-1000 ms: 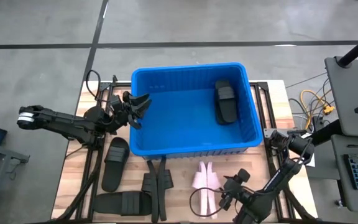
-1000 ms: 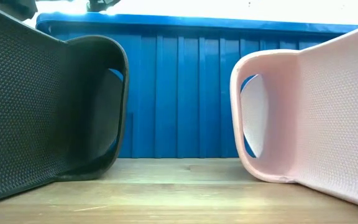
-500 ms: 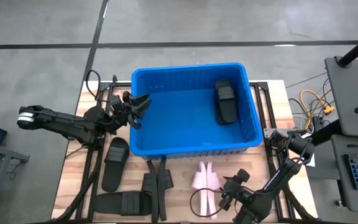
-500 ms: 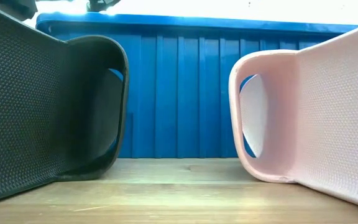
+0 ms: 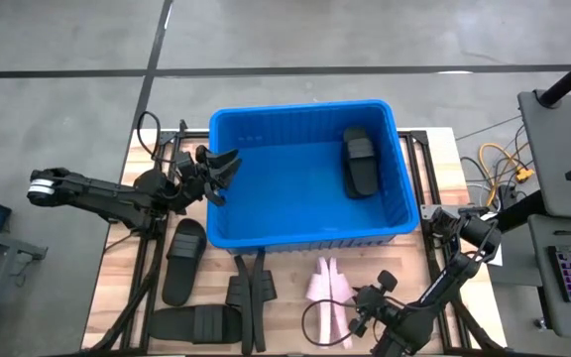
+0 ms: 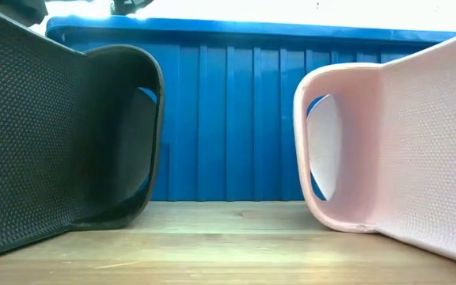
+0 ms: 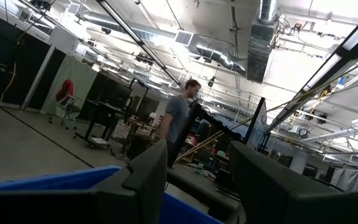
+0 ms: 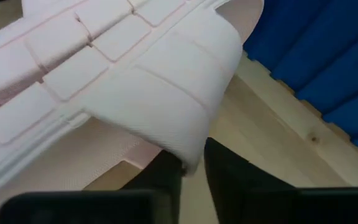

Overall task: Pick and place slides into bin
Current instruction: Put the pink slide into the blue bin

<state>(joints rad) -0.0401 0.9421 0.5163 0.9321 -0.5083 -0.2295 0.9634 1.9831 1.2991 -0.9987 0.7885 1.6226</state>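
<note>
The blue bin (image 5: 305, 178) stands mid-table with one black slide (image 5: 358, 164) lying inside at its right. A pink slide (image 5: 327, 297) sits in front of the bin, and it also shows in the low view (image 6: 394, 142) and the right wrist view (image 8: 123, 81). My right gripper (image 5: 358, 317) is at its near right side, shut on its strap. My left gripper (image 5: 218, 171) hovers open and empty at the bin's left rim, and in its wrist view (image 7: 197, 180) the fingers point up into the room. More black slides (image 5: 184, 260) lie on the table at the left. My right gripper pinches the edge of the pink slide's broad strap (image 8: 188, 155) between its two fingers (image 8: 229, 177). It comes in low from the table's near right. The slide is turned on its side edge and rests on the table (image 6: 339, 226).
A pair of black slides stands on edge in front of the bin, with another black slide (image 5: 196, 322) near the front edge. A black slide (image 6: 70, 134) fills the left of the low view. Cables and a keyboard sit off the table's right. A person stands far off in the room (image 7: 179, 118).
</note>
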